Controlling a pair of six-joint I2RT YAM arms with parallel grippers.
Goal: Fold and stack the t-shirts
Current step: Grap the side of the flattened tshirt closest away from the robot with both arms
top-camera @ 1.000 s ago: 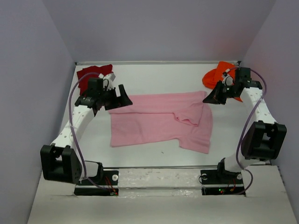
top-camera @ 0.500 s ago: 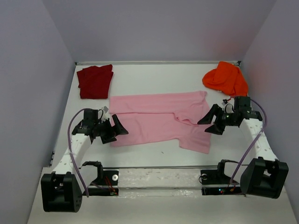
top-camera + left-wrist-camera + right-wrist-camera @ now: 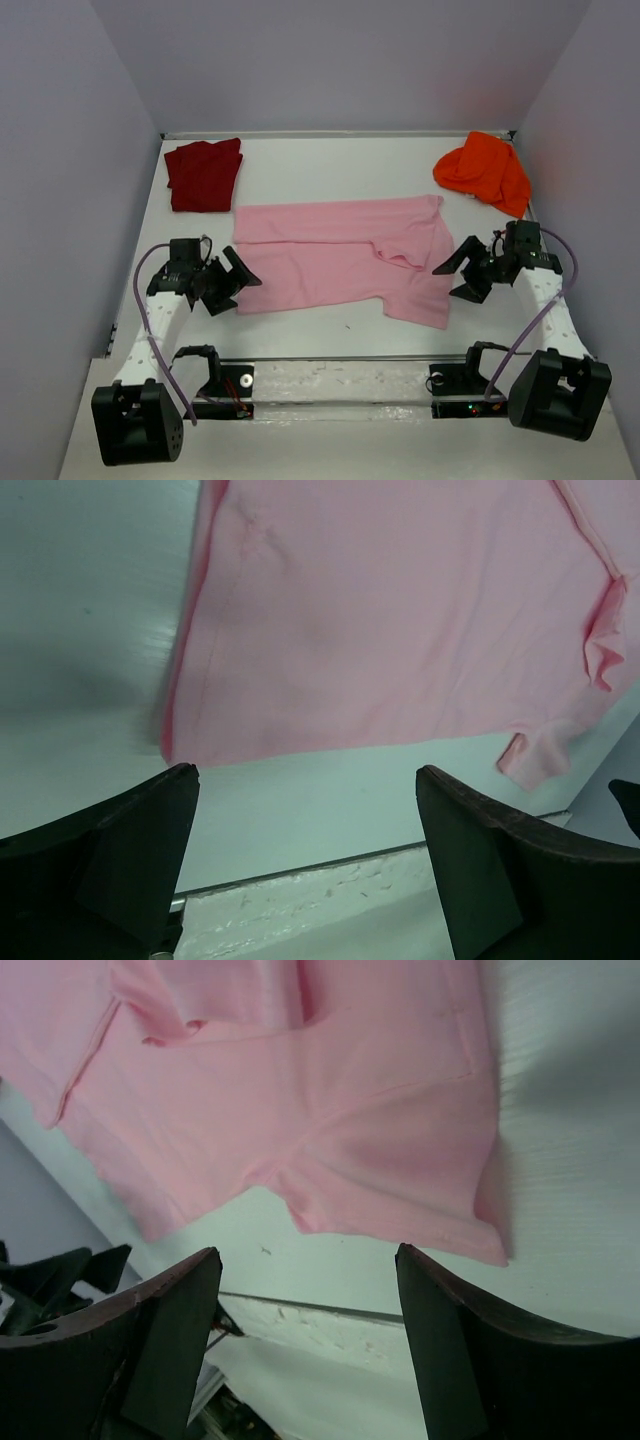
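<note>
Jaws first: the left jaws stand wide apart with nothing between them, low over the counter, just off the near-left corner of the light pink t-shirt. Through the left wrist camera that corner lies just ahead of the tips and toward their left side, and the cloth spreads away and to the right of it. The right jaws are spread too, and empty, just outside the shirt's right edge. From the right wrist camera the near-right corner sits ahead of the tips, touching neither.

What matters to me is that the pink shirt lies flat with its long axis running left to right across the counter, between the two arms. Each arm is therefore nearer its own end, and neither can reach the whole near hem alone. I judge the next move is a paired pinch, one corner per side, with the cloth then carried away from me. A rumpled fold toward the right side may drag.

Farther back, the dark red t-shirt lies in the far-left corner and the orange t-shirt is bunched in the far-right one. Both are close to the pink shirt's far corners.
</note>
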